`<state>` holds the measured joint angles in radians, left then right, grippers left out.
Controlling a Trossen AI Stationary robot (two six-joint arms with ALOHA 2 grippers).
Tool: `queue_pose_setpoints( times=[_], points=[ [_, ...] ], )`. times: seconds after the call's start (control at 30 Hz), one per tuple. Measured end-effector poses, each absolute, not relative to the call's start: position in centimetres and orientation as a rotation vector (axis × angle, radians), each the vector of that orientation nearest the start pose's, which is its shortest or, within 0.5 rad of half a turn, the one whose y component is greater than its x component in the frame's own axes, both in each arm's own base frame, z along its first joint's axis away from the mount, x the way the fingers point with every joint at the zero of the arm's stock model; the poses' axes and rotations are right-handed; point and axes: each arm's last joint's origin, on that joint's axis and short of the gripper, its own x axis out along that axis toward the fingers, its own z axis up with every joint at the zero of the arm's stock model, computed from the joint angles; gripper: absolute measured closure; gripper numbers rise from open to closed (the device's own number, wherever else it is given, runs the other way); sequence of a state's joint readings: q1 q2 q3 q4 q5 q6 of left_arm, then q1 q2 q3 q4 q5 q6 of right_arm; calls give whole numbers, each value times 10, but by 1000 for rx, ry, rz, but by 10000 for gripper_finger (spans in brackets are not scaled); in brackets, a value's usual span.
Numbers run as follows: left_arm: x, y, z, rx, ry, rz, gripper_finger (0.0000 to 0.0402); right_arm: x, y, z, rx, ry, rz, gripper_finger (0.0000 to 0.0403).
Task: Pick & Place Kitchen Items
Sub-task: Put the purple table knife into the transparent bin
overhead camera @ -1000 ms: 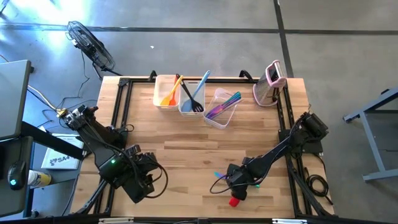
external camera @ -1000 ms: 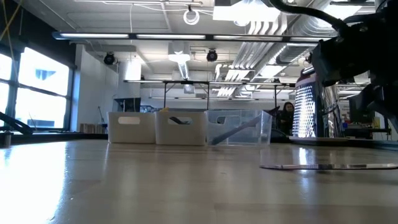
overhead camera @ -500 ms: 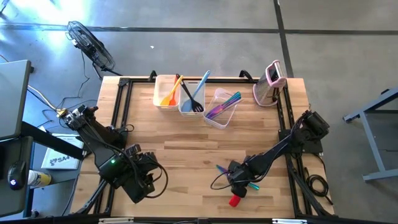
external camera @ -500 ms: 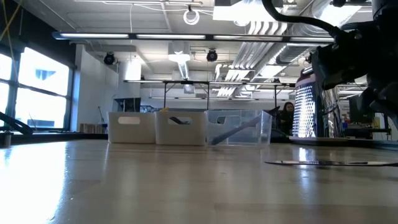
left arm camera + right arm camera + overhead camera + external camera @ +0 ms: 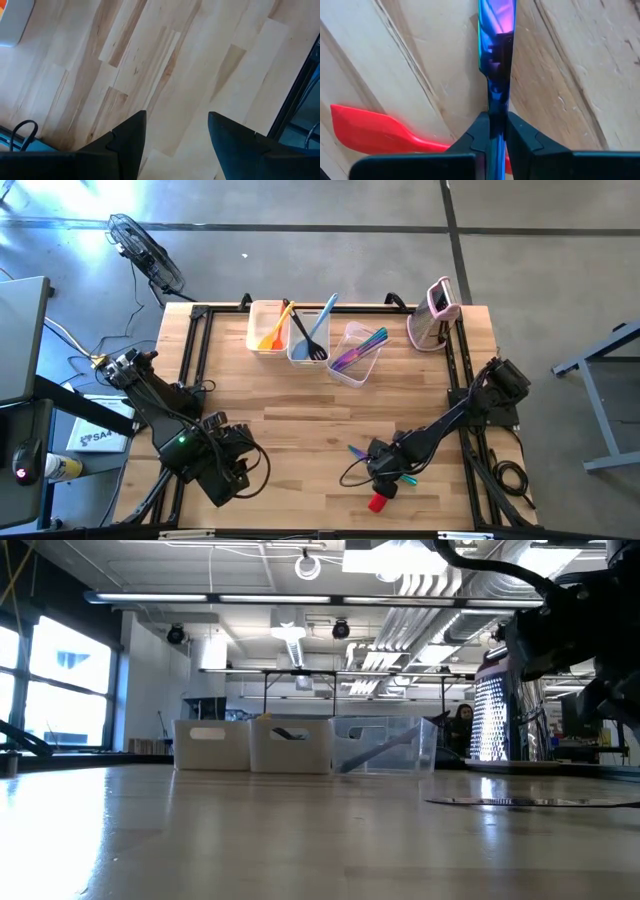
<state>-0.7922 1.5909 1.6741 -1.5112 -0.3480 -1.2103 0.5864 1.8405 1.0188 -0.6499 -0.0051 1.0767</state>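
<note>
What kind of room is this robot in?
Probably a lab or workshop, not a real kitchen: bare ceiling pipes overhead, a concrete floor with a fan on it, and a wooden table in a metal frame.

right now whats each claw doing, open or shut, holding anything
Left claw: open, empty, above bare table.
Right claw: shut on the iridescent purple utensil, near the red spatula.
</note>
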Motion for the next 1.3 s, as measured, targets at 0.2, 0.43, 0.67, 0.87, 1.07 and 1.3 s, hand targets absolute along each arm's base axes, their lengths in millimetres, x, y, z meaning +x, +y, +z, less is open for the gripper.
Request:
queue_pose_setpoints(
  times=[0.2, 0.43, 0.67, 0.87, 1.07, 1.3],
  points=[
    [202, -191, 354, -273, 1170, 380, 194, 254, 175, 135, 450, 1420, -311, 374],
    [202, -191, 354, -272, 1170, 380, 194, 246, 179, 150, 448, 1356, -308, 374],
    [202, -191, 354, -272, 1169, 380, 194, 246, 186, 156, 447, 1323, -290, 374],
    [202, -191, 354, -264, 1176, 372, 194, 246, 186, 182, 332, 1358, -373, 374],
    [202, -191, 353, -205, 1203, 319, 194, 245, 187, 235, 164, 1339, -495, 374],
    [206, -191, 354, 41, 1122, 237, 194, 244, 161, 291, -59, 1171, -581, 374]
  ],
)
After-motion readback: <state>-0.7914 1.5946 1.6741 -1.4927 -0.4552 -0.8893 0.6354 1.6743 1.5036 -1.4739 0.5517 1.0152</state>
